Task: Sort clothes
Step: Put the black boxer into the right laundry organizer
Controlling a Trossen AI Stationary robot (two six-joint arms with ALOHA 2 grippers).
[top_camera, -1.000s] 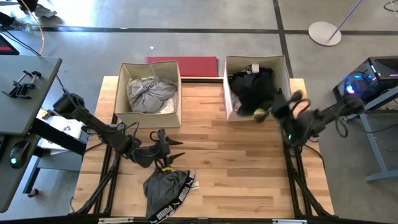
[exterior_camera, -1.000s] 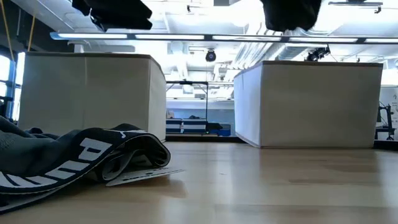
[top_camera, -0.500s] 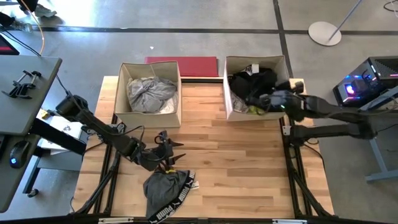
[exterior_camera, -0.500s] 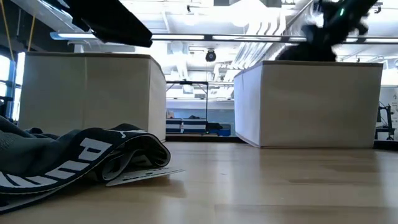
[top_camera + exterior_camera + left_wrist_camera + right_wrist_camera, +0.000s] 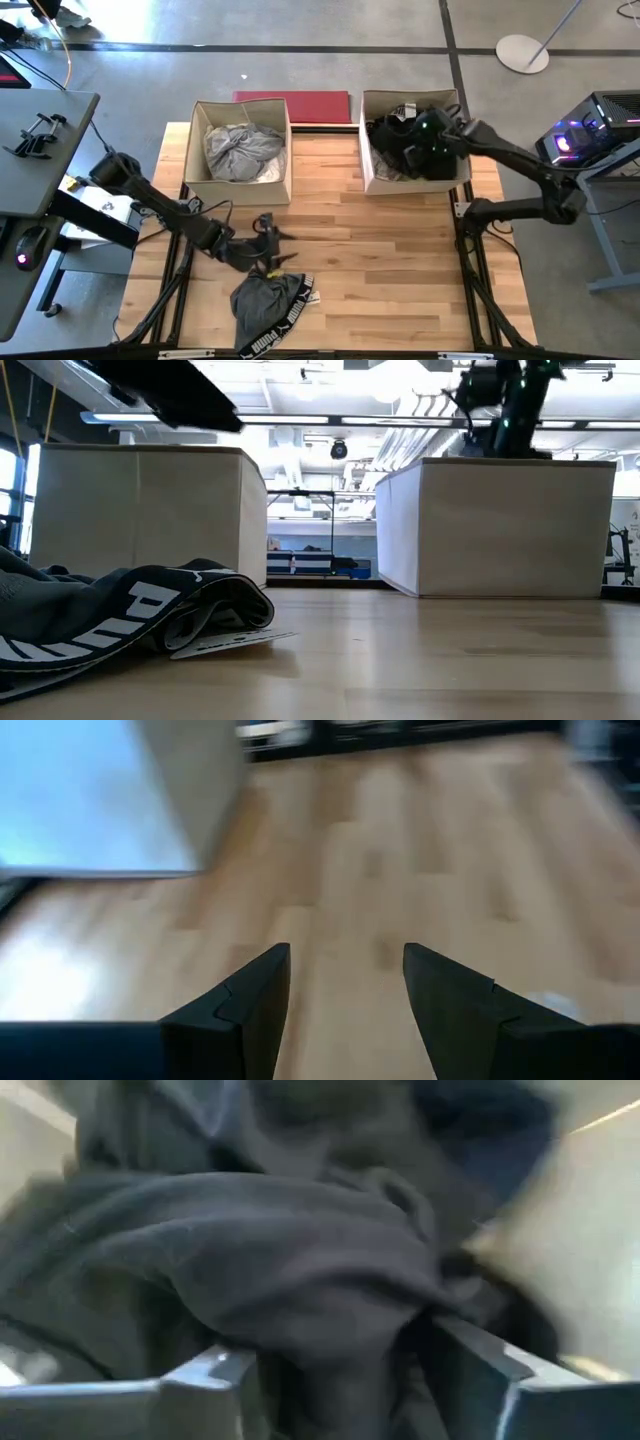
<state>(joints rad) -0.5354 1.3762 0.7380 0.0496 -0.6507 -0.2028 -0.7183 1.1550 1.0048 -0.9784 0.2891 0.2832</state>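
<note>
**Right arm over the dark pile, left arm above the grey PUMA garment**

At the left of the table, the left gripper hung over bare wood, just above the grey garment with the PUMA waistband, which lay crumpled at the near edge. Its two dark fingers stood apart with only wooden tabletop between them; nothing was held. In the low view the same garment sprawled across the foreground, its white lettering facing the camera, with a pale tag lying flat on the wood beside it.

Behind the left gripper stood the left cardboard box, holding a heap of grey and cream-white clothes. The flat red board lay beyond the table's far edge, between the two boxes.

Further right, the right cardboard box held a mound of black clothes. The right gripper reached into it from the right side, down among the dark fabric. In the right wrist view the fingers stood apart, one on each side of a fold of dark grey cloth that bulged between them; whether the cloth was still pinched or simply resting there could not be told. From table height the right arm showed above the rim of the right box.
</note>
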